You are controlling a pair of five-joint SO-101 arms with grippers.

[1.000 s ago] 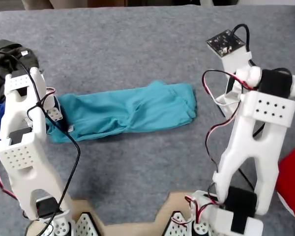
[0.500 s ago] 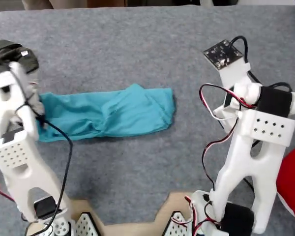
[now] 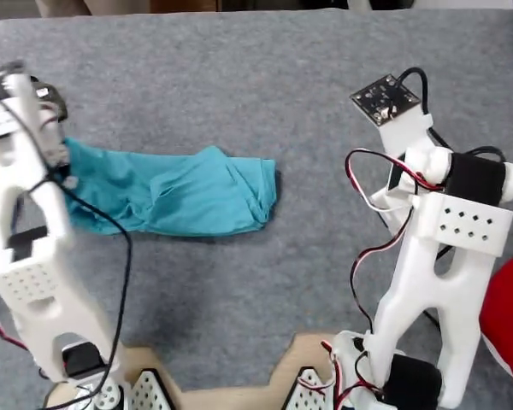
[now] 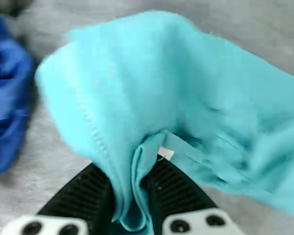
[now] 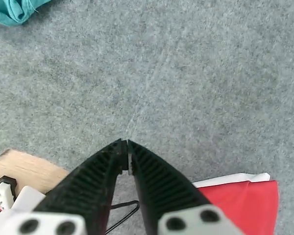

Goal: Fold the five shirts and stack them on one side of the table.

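Leftmost, a crumpled blue shirt (image 4: 7, 93) lies just beside the left gripper (image 4: 146, 169), whose jaws are clamped on a bunched edge of the teal shirt (image 3: 179, 192) — the garment, gathered into a long band, stretches from that arm toward the middle of the grey table (image 3: 265, 77). Farther right, the right gripper (image 5: 126, 146) hangs over the felt, jaws pressed together — a red shirt (image 3: 509, 312) lies at the table's right edge.

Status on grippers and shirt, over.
Left gripper shut on crumpled teal fabric shirt. Right gripper shut, empty, over grey felt table. Blue cloth pile close by.
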